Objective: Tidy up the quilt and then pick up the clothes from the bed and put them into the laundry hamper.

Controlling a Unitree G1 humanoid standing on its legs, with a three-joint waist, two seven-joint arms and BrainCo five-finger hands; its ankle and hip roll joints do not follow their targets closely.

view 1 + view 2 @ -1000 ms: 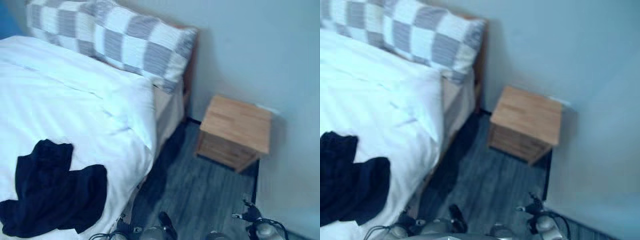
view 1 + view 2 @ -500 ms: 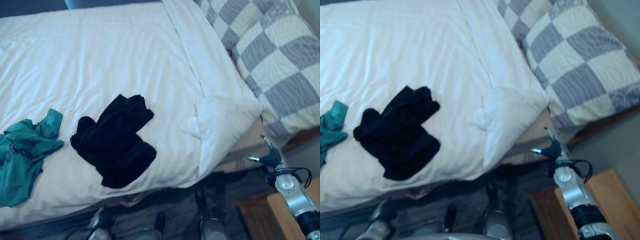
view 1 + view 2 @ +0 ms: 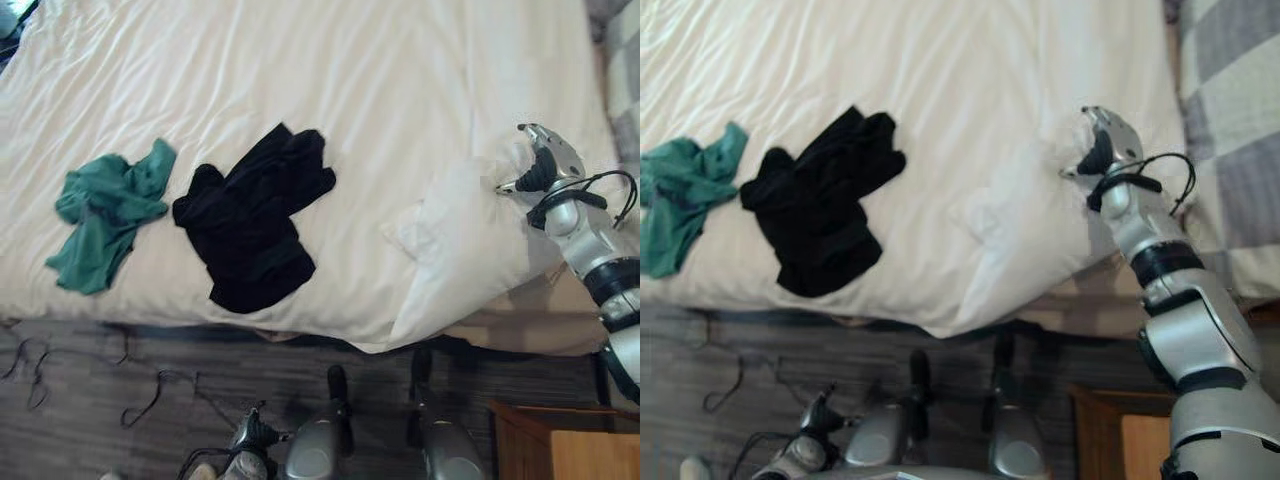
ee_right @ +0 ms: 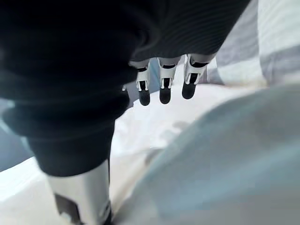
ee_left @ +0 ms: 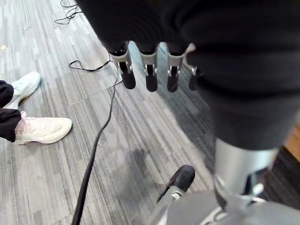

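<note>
The right hand, fingers relaxed and holding nothing, hovers over the folded-back corner of the white quilt at the bed's right side, beside the checked pillow. The left hand hangs released above the floor. Left of the right hand lie the black garment and, farther left, the teal garment.
</note>
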